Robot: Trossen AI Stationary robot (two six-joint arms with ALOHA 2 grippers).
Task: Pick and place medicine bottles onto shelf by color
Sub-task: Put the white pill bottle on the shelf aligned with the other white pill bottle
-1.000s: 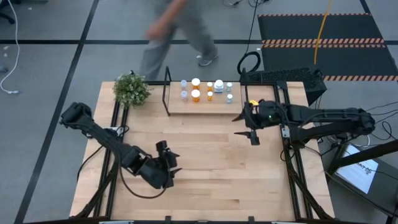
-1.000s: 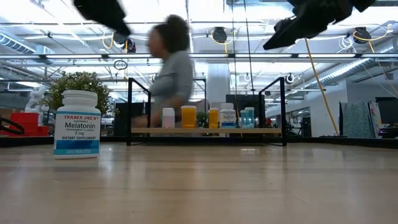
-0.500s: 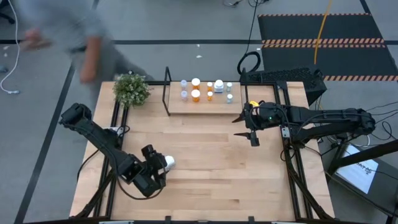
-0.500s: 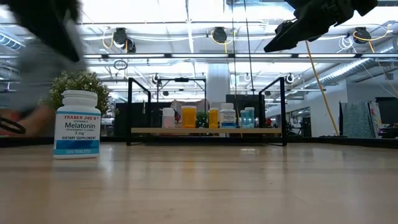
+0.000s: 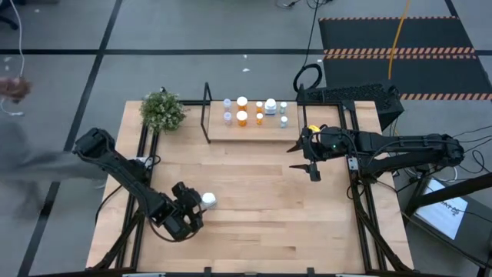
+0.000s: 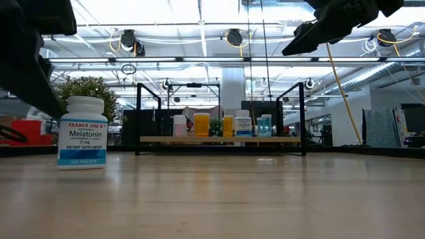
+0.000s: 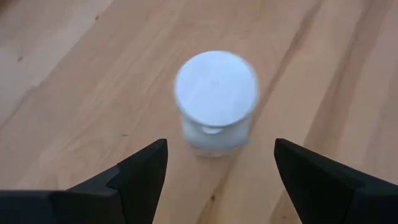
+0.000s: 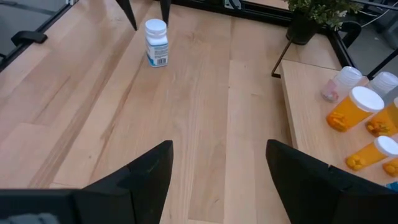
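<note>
A white medicine bottle [image 5: 207,201] with a white cap and a blue-and-white label [image 6: 82,133] stands upright on its base on the tabletop, near the front left. My left gripper [image 5: 188,213] is open just to its near-left. In the left wrist view, my left gripper [image 7: 221,155] has both fingers short of the bottle [image 7: 216,93], touching nothing. The shelf [image 5: 231,132] at the table's far edge carries several orange, pale and white bottles [image 5: 242,117]. My right gripper [image 5: 311,163] hangs open in the air to the right, nearer than the shelf, with nothing between its fingers [image 8: 217,149].
A potted plant [image 5: 163,110] stands at the far left corner, beside the shelf's black end frame [image 5: 206,108]. A blurred person [image 5: 23,154] is off the table's left side. Bare wood lies between the white bottle and the shelf [image 6: 219,139].
My left gripper has sunk and drawn toward the table's near-left, rolling at the wrist. It has come off the spot above the white bottle, which now shows from above and has stayed where it was. A person has walked leftward past the table's far side.
</note>
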